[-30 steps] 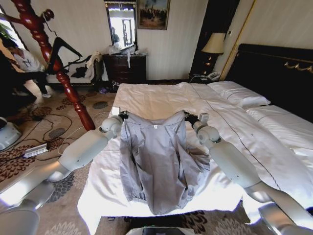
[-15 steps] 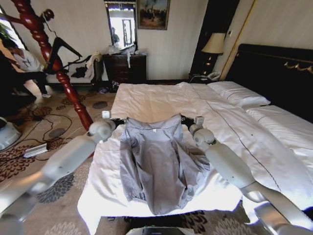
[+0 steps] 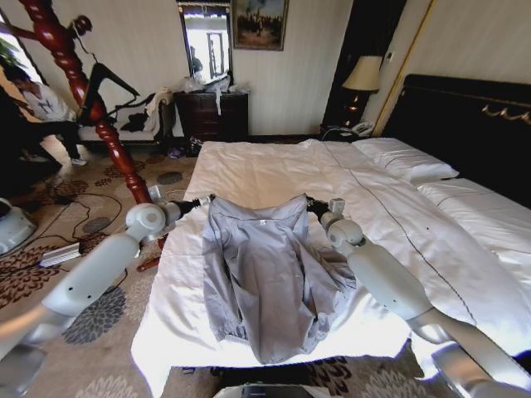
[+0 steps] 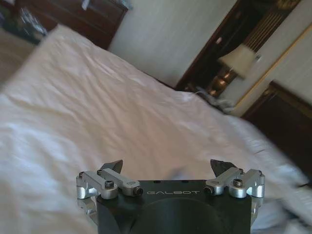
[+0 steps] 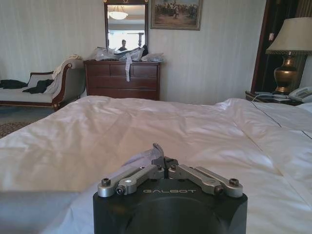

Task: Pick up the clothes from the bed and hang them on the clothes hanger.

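Note:
The clothes, a pale grey-blue shirt [image 3: 265,274], lie spread on the bed [image 3: 265,166], collar towards the far side and hem hanging over the near edge. My right gripper [image 3: 312,202] is at the shirt's right shoulder. In the right wrist view this gripper [image 5: 163,161] is shut on a fold of the fabric [image 5: 146,157]. My left gripper [image 3: 205,199] hovers beside the other shoulder. The left wrist view shows it [image 4: 168,165] open over the white duvet [image 4: 97,112], nothing between its fingers. The thin black clothes hanger [image 3: 117,80] hangs on the wooden stand to the left.
A reddish-brown coat stand [image 3: 112,141] rises from the carpet left of the bed. Cables [image 3: 62,253] trail on the floor there. A dark dresser [image 3: 211,114] and a chaise stand at the far wall. The black headboard [image 3: 473,116] and a lamp [image 3: 362,75] are on the right.
My left arm has swung outward to the left, its wrist now off the bed's side. The right arm has sunk slightly, still holding the shirt. The shirt has barely shifted.

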You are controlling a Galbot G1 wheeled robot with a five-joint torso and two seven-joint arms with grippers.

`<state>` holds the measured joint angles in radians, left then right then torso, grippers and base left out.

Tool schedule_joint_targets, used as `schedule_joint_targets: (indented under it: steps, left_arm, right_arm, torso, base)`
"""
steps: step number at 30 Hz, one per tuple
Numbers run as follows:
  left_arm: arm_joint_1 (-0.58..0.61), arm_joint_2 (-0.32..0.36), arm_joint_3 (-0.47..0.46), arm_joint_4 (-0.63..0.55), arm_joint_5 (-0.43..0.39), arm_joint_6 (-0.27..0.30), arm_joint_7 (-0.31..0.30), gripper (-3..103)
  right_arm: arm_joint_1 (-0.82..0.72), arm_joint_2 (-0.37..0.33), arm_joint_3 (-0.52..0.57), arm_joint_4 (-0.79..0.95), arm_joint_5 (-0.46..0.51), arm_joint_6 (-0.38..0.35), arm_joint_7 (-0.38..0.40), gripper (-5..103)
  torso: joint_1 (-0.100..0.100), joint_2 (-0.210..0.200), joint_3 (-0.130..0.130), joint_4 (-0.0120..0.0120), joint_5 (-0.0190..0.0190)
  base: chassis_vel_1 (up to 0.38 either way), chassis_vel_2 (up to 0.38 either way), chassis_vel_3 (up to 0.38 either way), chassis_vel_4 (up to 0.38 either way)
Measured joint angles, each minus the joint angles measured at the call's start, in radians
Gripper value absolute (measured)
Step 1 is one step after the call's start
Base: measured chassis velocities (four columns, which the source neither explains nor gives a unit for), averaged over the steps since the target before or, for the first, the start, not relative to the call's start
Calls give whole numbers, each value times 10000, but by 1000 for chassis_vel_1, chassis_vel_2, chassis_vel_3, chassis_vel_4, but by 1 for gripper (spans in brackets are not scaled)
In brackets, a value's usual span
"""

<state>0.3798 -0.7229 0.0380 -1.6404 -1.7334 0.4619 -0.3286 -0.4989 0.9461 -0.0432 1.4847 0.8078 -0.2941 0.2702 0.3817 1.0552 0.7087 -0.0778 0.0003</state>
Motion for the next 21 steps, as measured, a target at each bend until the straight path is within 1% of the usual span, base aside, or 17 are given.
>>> schedule_joint_targets:
  steps: [1, 2, 3, 4, 6, 7, 9, 10, 11, 13, 14, 16, 19, 20, 21]
  left_arm:
    - [25, -44, -78, -31, -296, 52, -83, 100]
    - [37, -47, -37, -30, -122, 215, -110, 100]
    - [37, -47, -37, -30, -122, 215, -110, 100]
    - [20, 13, 192, 16, 656, 209, 51, 100]
    - [41, 191, 613, -22, 2004, -137, 526, 100]
    - [134, 213, 614, -151, 2094, -187, 558, 100]
    - [259, 224, 563, -284, 2162, -216, 580, 100]
    - [342, 243, 523, -378, 2297, -265, 592, 100]
    - [444, 292, 466, -514, 2626, -428, 597, 100]
    - [663, 428, 343, -802, 3197, -696, 519, 100]
    - [663, 428, 343, -802, 3197, -696, 519, 100]
    - [1029, 662, 35, -1342, 3645, -909, 301, 100]
    - [1334, 1021, -326, -2189, 3777, -1043, -76, 100]
    - [1334, 1021, -326, -2189, 3777, -1043, -76, 100]
    - [1403, 1145, -435, -2451, 3806, -1074, -201, 100]
  right_arm:
    - [10, 17, -9, -11, -7, 3, -1, 0]
    - [21, 25, -26, -27, -12, 5, -1, 0]
    - [21, 25, -26, -27, -12, 5, -1, 0]
    - [25, 25, -40, -40, -19, 7, -2, 0]
    - [30, 4, -53, -51, -31, 18, -12, 0]
    - [31, -5, -54, -50, -31, 20, -12, 0]
    - [31, -14, -54, -39, -30, 21, -12, 0]
    - [31, -27, -54, -30, -28, 21, -12, 0]
    - [23, -61, -54, -2, -25, 21, -10, 0]
    - [-14, -111, -45, 62, -11, 21, -7, 0]
    - [-14, -111, -45, 62, -11, 21, -7, 0]
    - [-65, -176, -14, 174, -6, 21, 1, 0]
    - [-154, -251, 55, 298, -7, 21, 11, 0]
    - [-154, -251, 55, 298, -7, 21, 11, 0]
    - [-187, -282, 83, 329, -8, 22, 13, 0]
  torso:
    - [0, 0, 0, 0, -2]
    - [1, 0, 0, -1, -2]
    - [1, 0, 0, -1, -2]
    - [0, 0, 0, -2, -3]
    - [3, -1, 2, -2, -3]
    - [4, -1, 2, 3, -4]
    - [3, -1, 2, 1, -4]
    - [1, 0, 2, 1, -5]
    - [1, 0, 1, -3, -3]
    - [2, -1, 2, -3, -4]
    - [2, -1, 2, -3, -4]
    - [3, -1, 2, 1, -4]
    - [1, 0, 0, 2, -4]
    - [1, 0, 0, 2, -4]
    - [0, 0, 0, 1, -3]
  base:
    - [0, 0, 0, 0]
    - [0, 0, 0, 0]
    - [0, 0, 0, 0]
    - [0, 0, 0, 0]
    - [0, 0, 0, 0]
    - [0, 0, 0, 0]
    - [0, 0, 0, 0]
    - [0, 0, 0, 0]
    - [0, 0, 0, 0]
    - [0, 0, 0, 0]
    - [0, 0, 0, 0]
    - [0, 0, 0, 0]
    - [0, 0, 0, 0]
    - [0, 0, 0, 0]
    - [0, 0, 0, 0]
